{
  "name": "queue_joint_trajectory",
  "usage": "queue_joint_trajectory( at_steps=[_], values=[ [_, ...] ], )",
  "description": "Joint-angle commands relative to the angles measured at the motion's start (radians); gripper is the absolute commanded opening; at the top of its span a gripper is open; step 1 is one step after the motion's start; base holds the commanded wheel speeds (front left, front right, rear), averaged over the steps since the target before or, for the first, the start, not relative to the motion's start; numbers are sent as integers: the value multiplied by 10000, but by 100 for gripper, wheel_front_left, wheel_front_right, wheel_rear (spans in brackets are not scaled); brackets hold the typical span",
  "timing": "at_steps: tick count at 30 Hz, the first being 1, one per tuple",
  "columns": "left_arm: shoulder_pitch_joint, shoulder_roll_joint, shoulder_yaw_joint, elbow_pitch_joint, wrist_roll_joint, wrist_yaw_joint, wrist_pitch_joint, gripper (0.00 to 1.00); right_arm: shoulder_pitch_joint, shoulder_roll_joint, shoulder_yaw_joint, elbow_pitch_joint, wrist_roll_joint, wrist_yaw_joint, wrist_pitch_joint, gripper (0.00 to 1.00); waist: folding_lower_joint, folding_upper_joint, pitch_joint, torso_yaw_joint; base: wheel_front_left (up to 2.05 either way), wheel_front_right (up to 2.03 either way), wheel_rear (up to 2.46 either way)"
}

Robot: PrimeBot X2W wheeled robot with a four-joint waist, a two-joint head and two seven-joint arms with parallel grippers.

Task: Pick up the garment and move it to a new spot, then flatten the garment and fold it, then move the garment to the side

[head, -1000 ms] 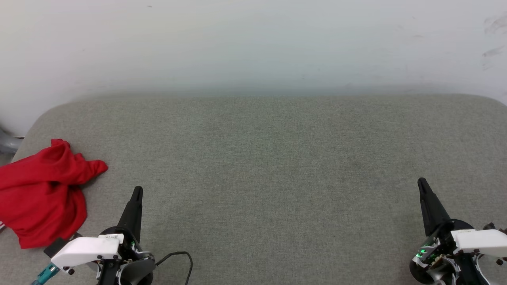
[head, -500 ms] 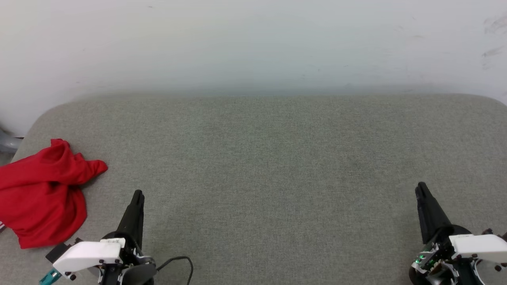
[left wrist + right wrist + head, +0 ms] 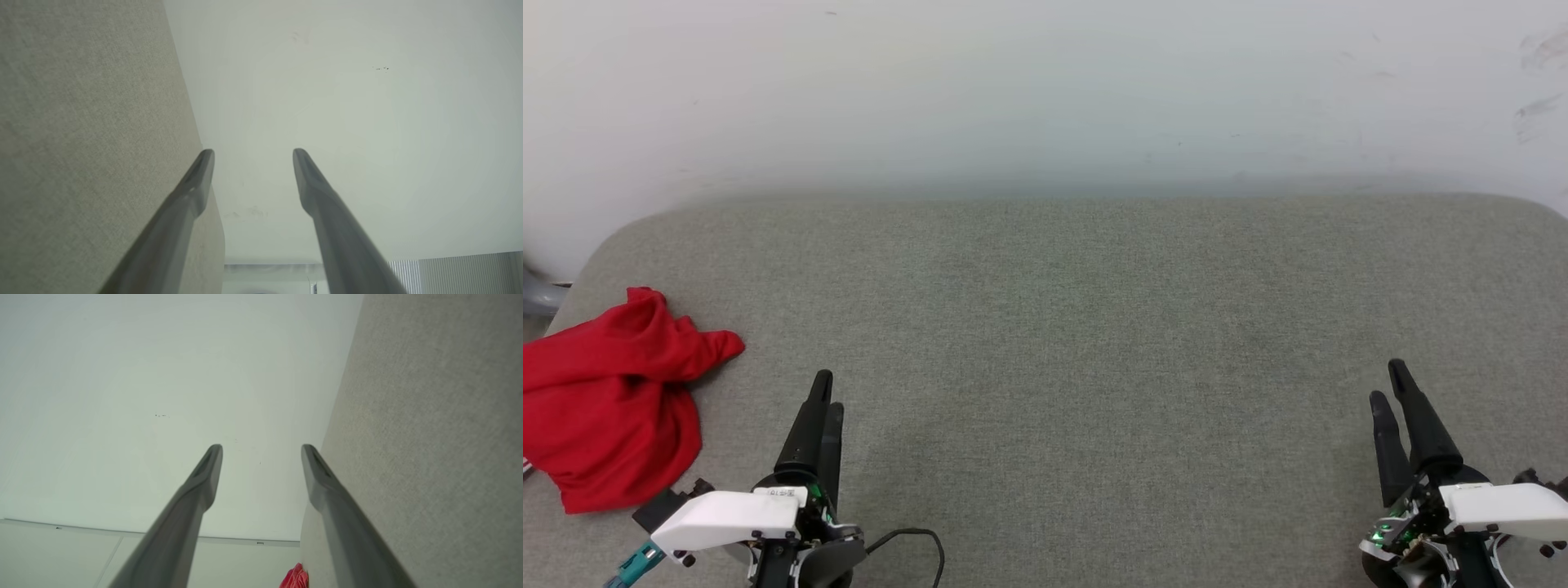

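Nearest, lower left: left jaws, spread apart and gripping nothing, fingers [image 3: 810, 425] aimed toward the wall [image 3: 1045, 90]. Lower right: right jaws, likewise spread and empty, fingers [image 3: 1421, 425] over the grey fabric counter [image 3: 1094, 327]. Just left of the left jaws and slightly farther out: garment [image 3: 605, 400], red, crumpled in a heap at the counter's left edge. Not between either pair of fingers; well apart from the right jaws. Farthest: pale wall behind the counter.
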Motion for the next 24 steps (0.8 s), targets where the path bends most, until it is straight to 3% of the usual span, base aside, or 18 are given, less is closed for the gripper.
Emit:
queue_joint_trajectory(
  at_steps=[1, 12, 24],
  values=[
    [-255, 18, -60, -342, 176, -10, -143, 100, -72, -62, 109, -328, -129, 2, -134, 100, 0, 0, -5, 1, 0, 0, 0],
    [-218, 19, -350, -1038, 1754, -15, -613, 100, -2, -239, 434, -672, -1177, 2, -656, 100, 0, 0, -19, 10, 0, 0, 0],
    [-106, 19, -456, -1535, 4386, -19, -1032, 100, 84, -218, 408, -1084, -4451, 1, -1078, 100, 0, 0, -28, 3, 0, 0, 0]
  ],
)
